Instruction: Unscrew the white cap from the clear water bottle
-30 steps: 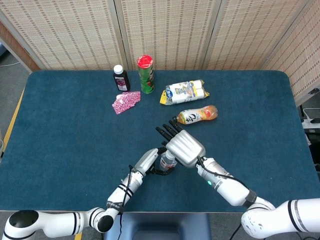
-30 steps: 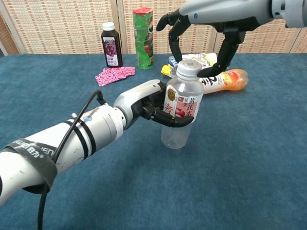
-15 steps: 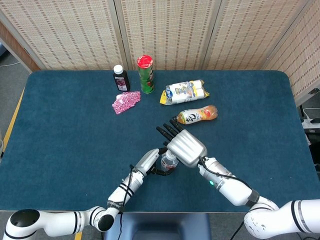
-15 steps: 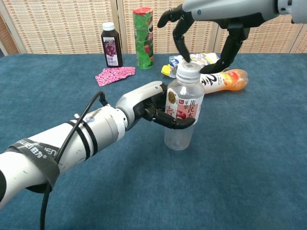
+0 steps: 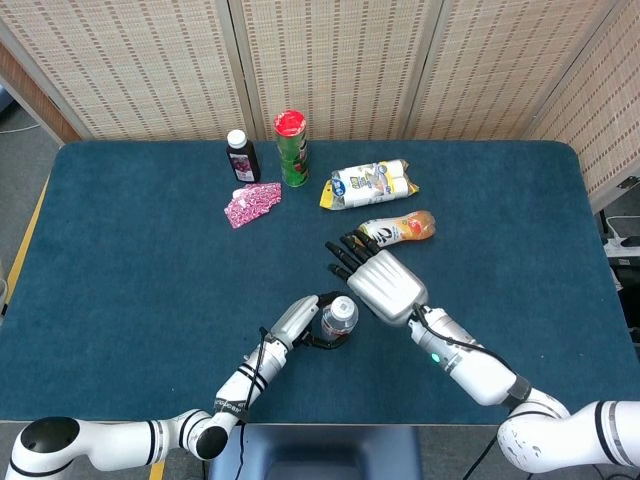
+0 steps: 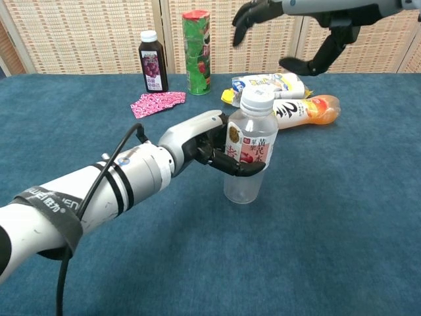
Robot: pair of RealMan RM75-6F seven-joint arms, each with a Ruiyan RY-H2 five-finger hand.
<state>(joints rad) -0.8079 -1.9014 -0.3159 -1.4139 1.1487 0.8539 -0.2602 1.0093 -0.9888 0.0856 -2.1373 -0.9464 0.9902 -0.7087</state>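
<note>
The clear water bottle (image 6: 247, 151) is held upright above the table's front middle, red-and-white label facing the chest view, its white cap (image 6: 258, 99) on top. From above the bottle (image 5: 338, 317) shows cap-up. My left hand (image 6: 209, 146) grips the bottle's middle from the left, fingers wrapped over the label; in the head view the left hand (image 5: 297, 322) lies just left of it. My right hand (image 6: 294, 27) hovers open above and behind the cap, fingers spread, touching nothing. In the head view the right hand (image 5: 384, 280) sits up and right of the bottle.
At the back stand a dark juice bottle (image 5: 241, 156) and a green can with a red lid (image 5: 292, 148). A pink packet (image 5: 252, 202), a yellow-and-white snack pack (image 5: 368, 183) and a lying orange drink bottle (image 5: 398, 229) sit behind the bottle. The table (image 5: 120, 260) is dark blue.
My right hand has lifted off the cap and drawn up and to the right, its fingers spreading. The left hand keeps holding the bottle in about the same place.
</note>
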